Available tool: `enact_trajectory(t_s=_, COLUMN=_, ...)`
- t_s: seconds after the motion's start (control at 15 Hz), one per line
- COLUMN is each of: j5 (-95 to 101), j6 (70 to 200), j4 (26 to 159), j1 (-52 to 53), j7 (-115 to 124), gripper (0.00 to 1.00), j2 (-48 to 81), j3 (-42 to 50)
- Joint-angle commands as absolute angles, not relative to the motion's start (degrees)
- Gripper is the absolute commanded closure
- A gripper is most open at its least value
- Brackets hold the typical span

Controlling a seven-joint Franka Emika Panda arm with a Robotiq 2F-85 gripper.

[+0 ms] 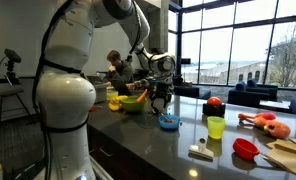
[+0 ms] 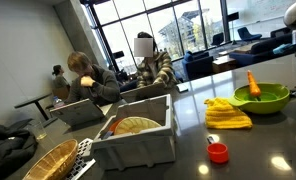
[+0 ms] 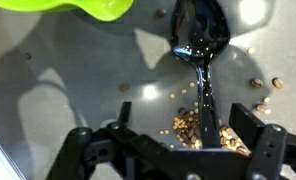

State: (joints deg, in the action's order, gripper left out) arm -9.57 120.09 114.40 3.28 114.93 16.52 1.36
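In the wrist view a black spoon [image 3: 200, 45] lies on the grey counter [image 3: 58, 100], bowl end away from me, its handle running down between my fingers. Small brown seeds [image 3: 188, 128] are heaped and scattered around the handle. My gripper [image 3: 185, 130] is open, one finger on each side of the handle and neither touching it. The rim of a green bowl [image 3: 83, 8] shows along the top edge. In an exterior view the gripper [image 1: 160, 96] hangs low over the counter, between the green bowl [image 1: 133, 102] and a blue bowl [image 1: 169, 122].
On the counter stand a yellow-green cup [image 1: 216, 127], a red bowl [image 1: 246, 149], an orange toy [image 1: 266, 123] and a brush [image 1: 200, 152]. Elsewhere are a yellow cloth [image 2: 228, 115], a white bin [image 2: 138, 140] and a small red cup [image 2: 218, 152]. People sit behind.
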Motion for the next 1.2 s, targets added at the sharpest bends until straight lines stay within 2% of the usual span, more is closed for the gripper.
enact_trajectory(t_s=0.0, j5=-11.61, j6=120.39, j4=116.05, j1=2.45, j7=114.21, gripper=0.00, j2=16.20, j3=1.57)
enact_trajectory(t_s=1.13, j5=-15.85, j6=121.16, j4=117.81, j1=2.19, j7=113.01, gripper=0.00, j2=17.50, j3=1.67)
